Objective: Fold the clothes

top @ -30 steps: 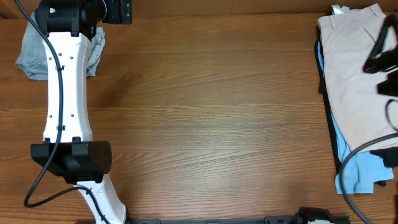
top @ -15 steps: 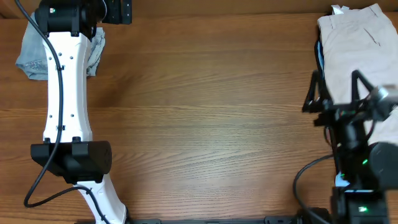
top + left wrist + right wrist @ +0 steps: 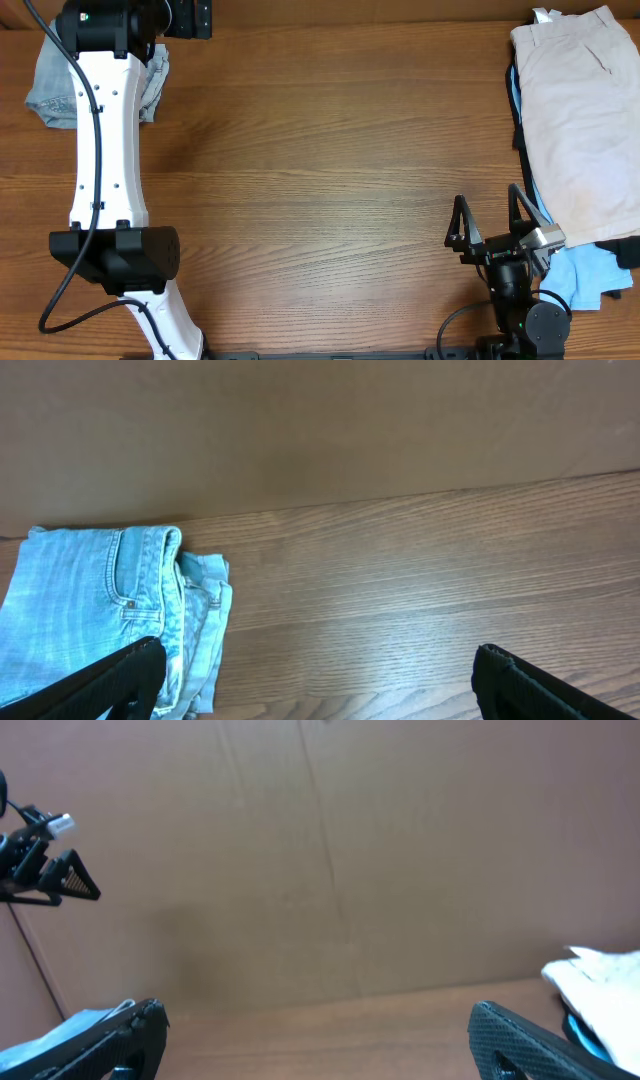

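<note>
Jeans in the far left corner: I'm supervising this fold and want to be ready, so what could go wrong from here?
1. The jeans lie bunched in layers, next to only one finger of the open left pincer. It may catch a single layer and drag the heap.
2. The open right pincer sits beside the beige trousers and blue garment. It could snag those instead.

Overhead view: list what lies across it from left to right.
jeans → bare stretch of table → right gripper, open → beige trousers
</note>
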